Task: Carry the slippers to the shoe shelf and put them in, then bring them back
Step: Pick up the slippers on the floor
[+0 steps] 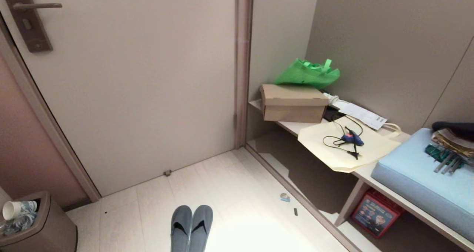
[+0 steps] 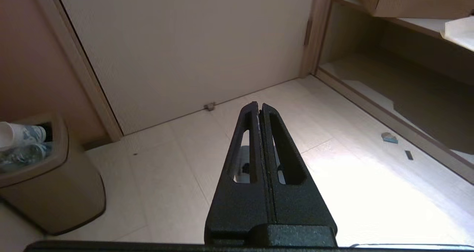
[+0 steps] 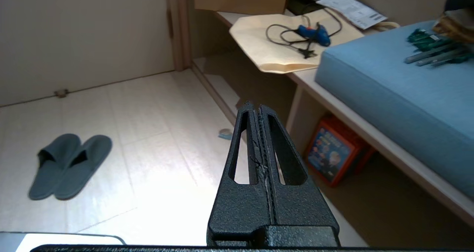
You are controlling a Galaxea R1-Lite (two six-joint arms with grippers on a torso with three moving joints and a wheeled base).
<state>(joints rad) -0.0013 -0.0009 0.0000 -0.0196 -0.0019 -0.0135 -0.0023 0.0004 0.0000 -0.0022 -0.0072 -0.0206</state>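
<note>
- Since the slippers (image 1: pixel 191 228) sit side by side on the floor at bottom centre of the head view, toes toward the door (image 1: pixel 129 89), we judge nothing is done yet.
- Left gripper (image 2: pixel 259 106): fingers pressed together, holding nothing, over bare floor.
- Right gripper (image 3: pixel 253 106): fingers together too, empty; slippers are well off to lower left in its view.
- Neither arm shows in the head view, so we read both as parked.
- Shelf (image 1: pixel 296 170): the low cubby under the bench (image 1: pixel 363 176), right of centre in the head view; its near bay has room, and a red box (image 1: pixel 374 213) fills the next bay.
- Left to do, as we read it: pick up the pair, carry it to the shelf, put it in, bring it back.
- Bin (image 1: pixel 44 222) at lower left stands well apart from the slippers.
</note>
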